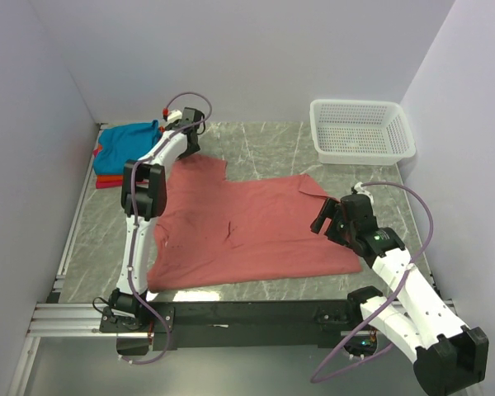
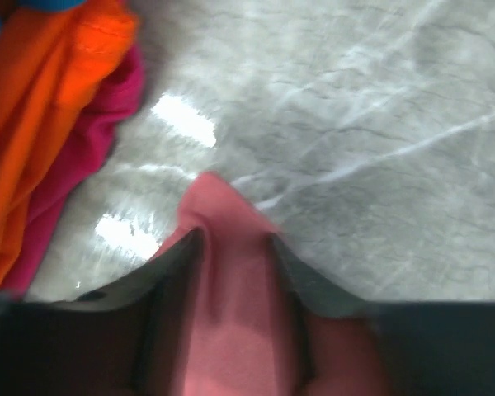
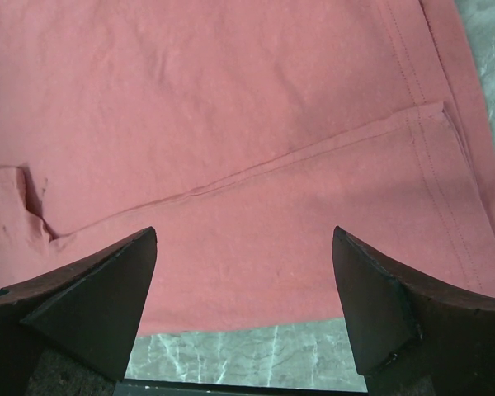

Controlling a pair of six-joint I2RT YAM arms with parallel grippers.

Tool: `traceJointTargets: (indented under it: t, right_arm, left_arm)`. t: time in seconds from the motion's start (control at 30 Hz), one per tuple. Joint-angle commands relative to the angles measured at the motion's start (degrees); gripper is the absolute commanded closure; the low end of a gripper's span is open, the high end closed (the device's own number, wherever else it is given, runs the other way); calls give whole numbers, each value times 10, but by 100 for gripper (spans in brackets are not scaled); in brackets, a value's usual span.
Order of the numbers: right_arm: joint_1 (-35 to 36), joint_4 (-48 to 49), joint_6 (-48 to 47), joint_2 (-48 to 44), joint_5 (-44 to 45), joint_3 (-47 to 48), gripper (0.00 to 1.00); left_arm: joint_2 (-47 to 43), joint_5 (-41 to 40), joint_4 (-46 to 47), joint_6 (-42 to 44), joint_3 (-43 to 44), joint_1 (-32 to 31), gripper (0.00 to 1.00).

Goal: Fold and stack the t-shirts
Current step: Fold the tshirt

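Note:
A large salmon-pink t-shirt [image 1: 247, 227] lies spread on the table, partly folded. My left gripper [image 1: 190, 142] is at its far left corner, closing on a fold of the pink cloth [image 2: 231, 272], which runs between the fingers [image 2: 177, 272]. My right gripper [image 1: 330, 221] hovers over the shirt's right edge, open and empty, with the pink cloth [image 3: 231, 148] below its fingers [image 3: 107, 280]. A folded stack with a teal-blue shirt [image 1: 128, 140] on top of orange and red ones sits at the far left; the orange [image 2: 41, 107] and red [image 2: 82, 157] ones show in the left wrist view.
A white mesh basket [image 1: 361, 129] stands at the far right corner. White walls close in the left, back and right sides. A metal rail [image 1: 74, 318] runs along the near edge.

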Motion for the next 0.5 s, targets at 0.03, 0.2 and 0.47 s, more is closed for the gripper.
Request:
traceJointTargets:
  t: [0.03,0.2,0.47]
  right_arm:
    - [-3,-2,2,-7,30,-3,7]
    - [-2,2,-12,19,62,11,8]
    - [-3,52,-62,146,81,99,10]
  left_arm:
    - [22,113,32,14,-24,16,70]
    - [17,115,26,5,-38,23,99]
    - [-52,119,72,23,-104,26,100]
